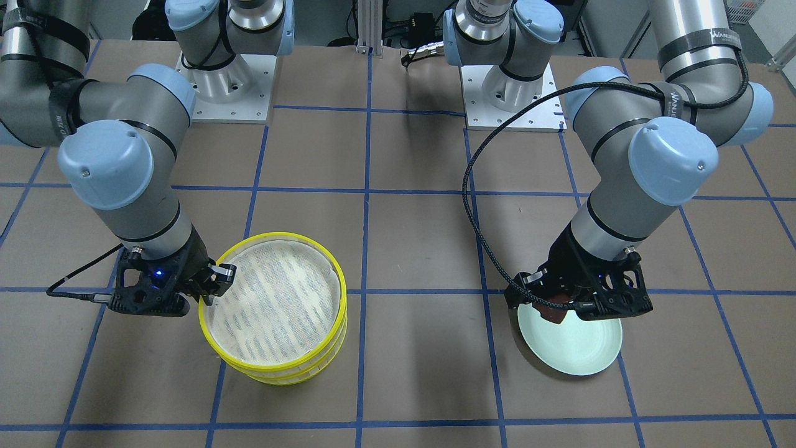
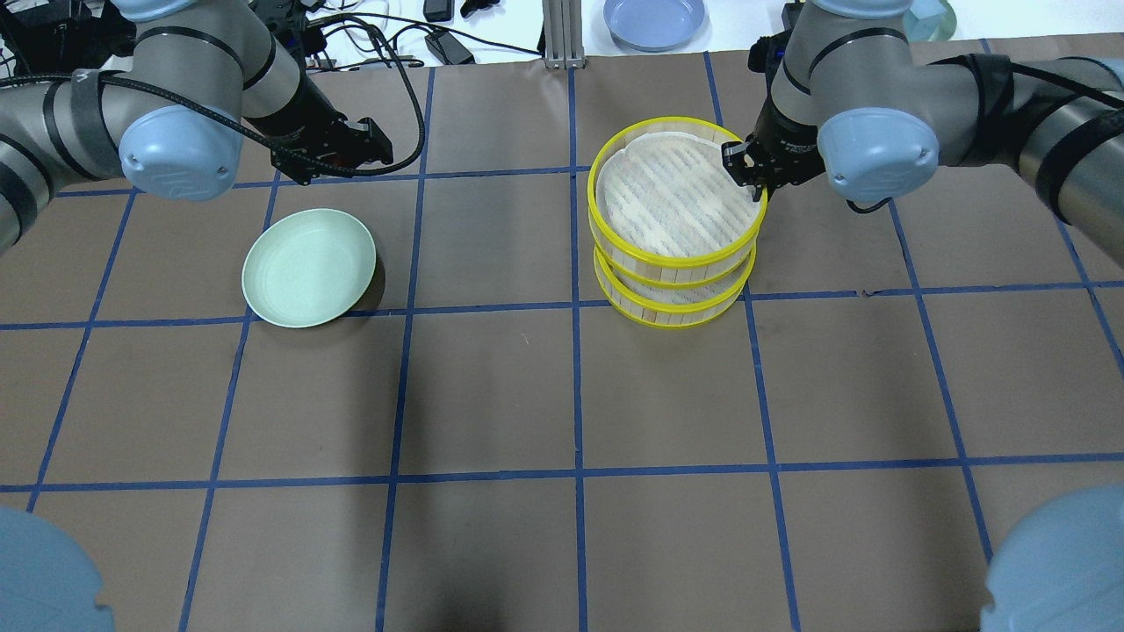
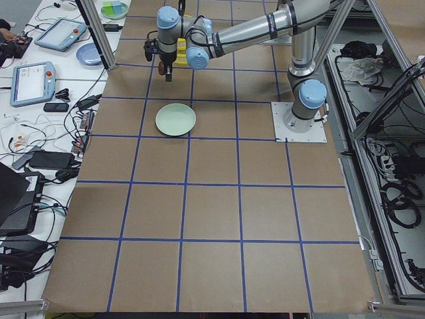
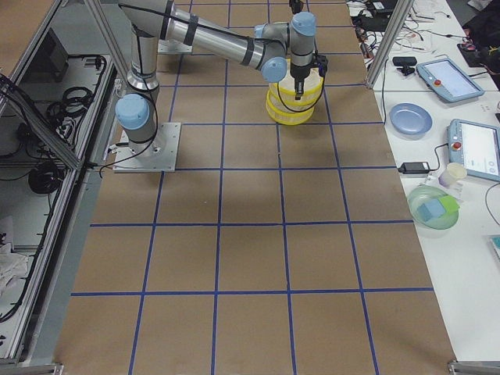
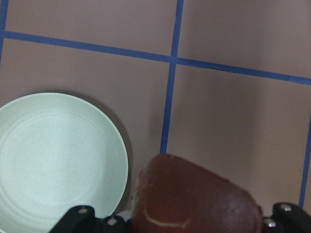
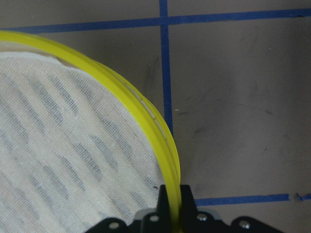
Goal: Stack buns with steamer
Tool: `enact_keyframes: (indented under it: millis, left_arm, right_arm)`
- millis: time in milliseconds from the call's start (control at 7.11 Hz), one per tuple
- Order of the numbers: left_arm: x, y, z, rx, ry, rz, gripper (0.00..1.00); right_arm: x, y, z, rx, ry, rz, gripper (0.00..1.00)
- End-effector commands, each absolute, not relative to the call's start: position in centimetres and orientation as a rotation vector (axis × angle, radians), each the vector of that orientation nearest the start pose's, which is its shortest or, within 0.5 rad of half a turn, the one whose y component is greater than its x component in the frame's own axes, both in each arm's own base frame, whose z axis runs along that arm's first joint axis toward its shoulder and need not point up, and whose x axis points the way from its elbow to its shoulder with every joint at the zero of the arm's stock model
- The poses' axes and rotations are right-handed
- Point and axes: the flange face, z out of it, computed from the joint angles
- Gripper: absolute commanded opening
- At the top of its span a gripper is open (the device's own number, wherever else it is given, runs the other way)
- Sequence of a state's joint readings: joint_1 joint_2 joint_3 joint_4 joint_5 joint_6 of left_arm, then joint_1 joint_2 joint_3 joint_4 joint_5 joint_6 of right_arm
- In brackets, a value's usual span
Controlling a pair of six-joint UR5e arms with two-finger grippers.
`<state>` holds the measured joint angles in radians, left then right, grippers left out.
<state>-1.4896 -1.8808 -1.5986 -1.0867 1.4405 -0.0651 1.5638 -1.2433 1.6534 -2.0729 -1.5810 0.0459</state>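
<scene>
My left gripper [image 1: 559, 305] is shut on the dark reddish-brown oblong bun [image 5: 194, 199] and holds it above the table, by the edge of a pale green plate [image 1: 572, 348]. The plate [image 2: 307, 263] has nothing on it. My right gripper [image 6: 172, 204] is shut on the yellow rim of the top tier of the stacked steamer [image 2: 672, 197], at its right side. A white cloth [image 1: 273, 305] lines that top tier, and nothing lies on it. The cream-white bun is not in view.
The table has a brown cover with a blue tape grid. The two arm bases [image 1: 230, 81] [image 1: 510, 93] stand at the robot's side. A blue plate [image 2: 654, 17] and tablets [image 4: 447, 78] lie on the white side table beyond the table's far edge.
</scene>
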Motion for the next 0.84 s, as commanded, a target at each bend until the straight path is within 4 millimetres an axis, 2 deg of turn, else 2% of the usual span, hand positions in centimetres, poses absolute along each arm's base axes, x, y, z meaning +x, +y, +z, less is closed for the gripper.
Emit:
enact_keyframes:
  millis: [0, 703]
  left_arm:
    - [-10.7, -62.1, 35.5, -0.194, 3.256, -0.253, 0.00]
    - [-14.4, -61.6, 35.2, -0.188, 3.267, -0.251, 0.00]
  right_arm:
    - [12.4, -60.4, 31.2, 0.084, 3.164, -0.137, 0.01]
    - [12.7, -59.8, 29.2, 0.088, 3.150, -0.131, 0.01]
